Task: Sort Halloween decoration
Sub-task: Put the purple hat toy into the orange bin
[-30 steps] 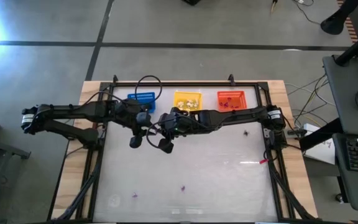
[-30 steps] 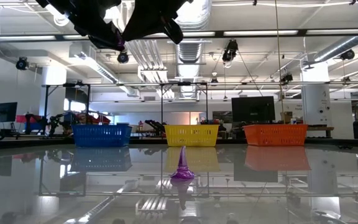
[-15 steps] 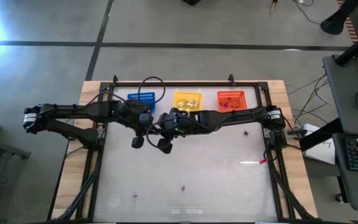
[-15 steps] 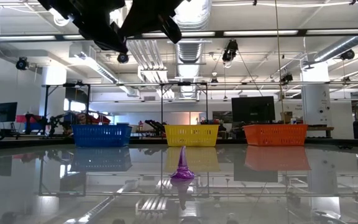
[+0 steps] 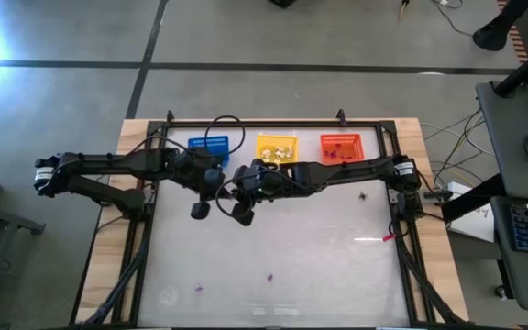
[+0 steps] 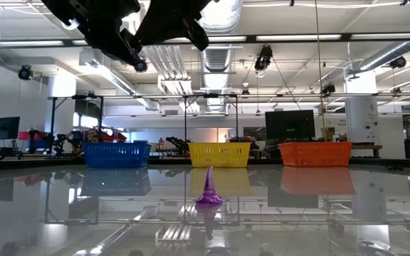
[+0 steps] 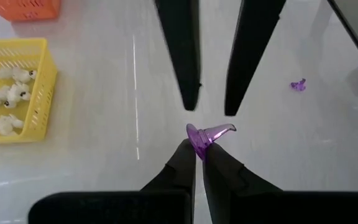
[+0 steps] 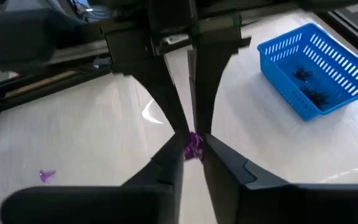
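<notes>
Halloween decoration in play: one purple hat (image 7: 205, 135), off the table (image 5: 337, 247) in mid-air, roughly 10 o'clock from table centre. The left gripper (image 7: 196, 149) is clenched on its brim, hat tip sticking sideways. The right gripper (image 8: 192, 149) faces it nose to nose, jaws parted, fingertips just beside the hat but not pinching it. Both arms cross the 12 o'clock half of the table, the left from 9 o'clock and the right from 3 o'clock. Three baskets sit in a row along the 12 o'clock edge, inside the black frame: blue basket (image 5: 209, 145) at 11, yellow basket (image 5: 276, 147) at 12, orange-red basket (image 5: 341, 146) at 1. Small gaps between them; the grippers are near the blue and yellow ones, just toward table centre from them. The blue one holds two black pieces (image 8: 309, 84), the yellow several white pieces (image 7: 10, 93), exact count unclear; the orange-red has some small bits, too tiny to count. Loose on the table, three: two purple pieces (image 5: 270, 275) near the 6 o'clock edge, well apart from each other, and one dark piece (image 5: 363, 195) toward 3 o'clock. From centre out to 3 and 6 o'clock the top is mostly bare, so wide room there; frame rails run along all four edges.
</notes>
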